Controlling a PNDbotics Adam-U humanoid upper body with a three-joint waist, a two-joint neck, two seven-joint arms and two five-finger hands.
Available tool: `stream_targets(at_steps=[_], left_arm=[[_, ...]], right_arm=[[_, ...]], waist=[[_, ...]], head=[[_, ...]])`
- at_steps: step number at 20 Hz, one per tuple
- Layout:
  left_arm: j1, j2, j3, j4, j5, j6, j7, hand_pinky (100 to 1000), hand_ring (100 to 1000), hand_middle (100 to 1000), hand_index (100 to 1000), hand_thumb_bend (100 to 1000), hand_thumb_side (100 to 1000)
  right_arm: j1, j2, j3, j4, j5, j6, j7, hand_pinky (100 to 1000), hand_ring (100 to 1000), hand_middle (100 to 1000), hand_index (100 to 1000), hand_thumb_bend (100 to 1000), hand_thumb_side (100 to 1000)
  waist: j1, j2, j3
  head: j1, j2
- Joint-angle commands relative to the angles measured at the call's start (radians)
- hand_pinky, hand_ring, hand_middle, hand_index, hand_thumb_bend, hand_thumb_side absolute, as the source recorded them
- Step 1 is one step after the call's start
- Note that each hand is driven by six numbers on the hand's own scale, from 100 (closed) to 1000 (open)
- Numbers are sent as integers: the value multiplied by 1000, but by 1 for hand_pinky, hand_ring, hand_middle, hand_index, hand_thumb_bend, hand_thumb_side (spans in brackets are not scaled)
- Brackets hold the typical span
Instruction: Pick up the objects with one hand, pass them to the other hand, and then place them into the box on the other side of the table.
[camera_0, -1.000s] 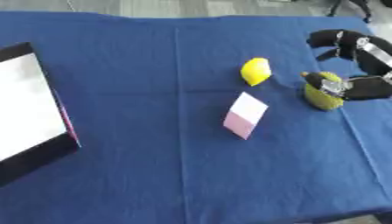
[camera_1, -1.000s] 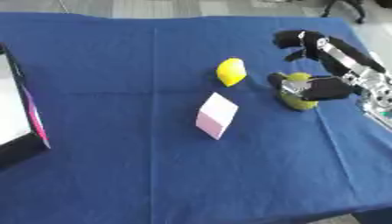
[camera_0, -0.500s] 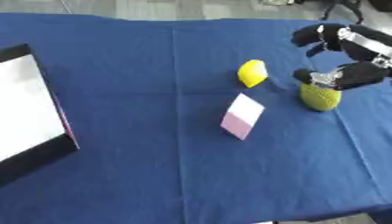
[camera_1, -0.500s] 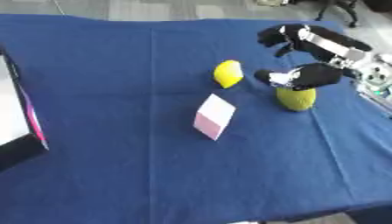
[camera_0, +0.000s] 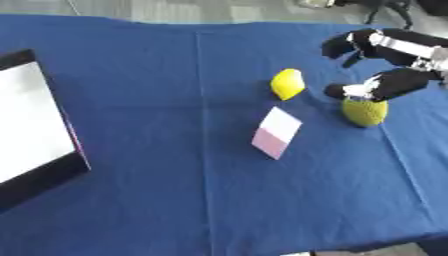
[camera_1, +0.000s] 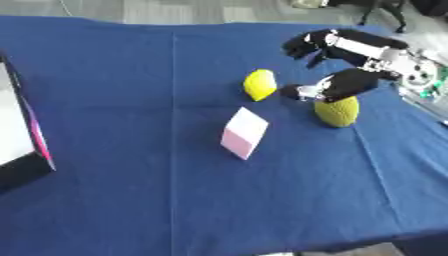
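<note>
The right hand reaches in from the right edge, above a yellow-green ball on the blue cloth. Its thumb is well above the ball, and the other fingers spread apart farther back, not closed on anything; the thumb does not touch the ball. A lemon lies just left of the ball, apart from it. A pink and white block sits tilted nearer the camera, below the lemon. The box, black-rimmed with a white inside, stands at the table's left edge, well apart from the three things
</note>
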Motion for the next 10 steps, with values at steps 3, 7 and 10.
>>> stream_targets(at_steps=[3, 7, 10], left_arm=[[-9, 35, 2, -9, -2, 1, -4, 1000, 920, 742, 741, 145, 795], [-5, 36, 0, -6, -4, 4, -5, 1000, 919, 740, 740, 146, 796], [5, 42, 2, 0, -7, 6, -2, 1000, 919, 739, 739, 147, 798]], right_arm=[[-30, -43, 18, -9, 67, 35, 39, 766, 812, 794, 869, 516, 533], [-58, -27, 56, -9, 135, 54, 87, 770, 803, 789, 863, 540, 557], [-95, -7, 86, -9, 166, 66, 139, 773, 805, 793, 867, 545, 562]], waist=[[-11, -34, 3], [-15, -41, 1], [-21, -52, -8]], head=[[-10, -1], [-13, -1], [-8, -1]])
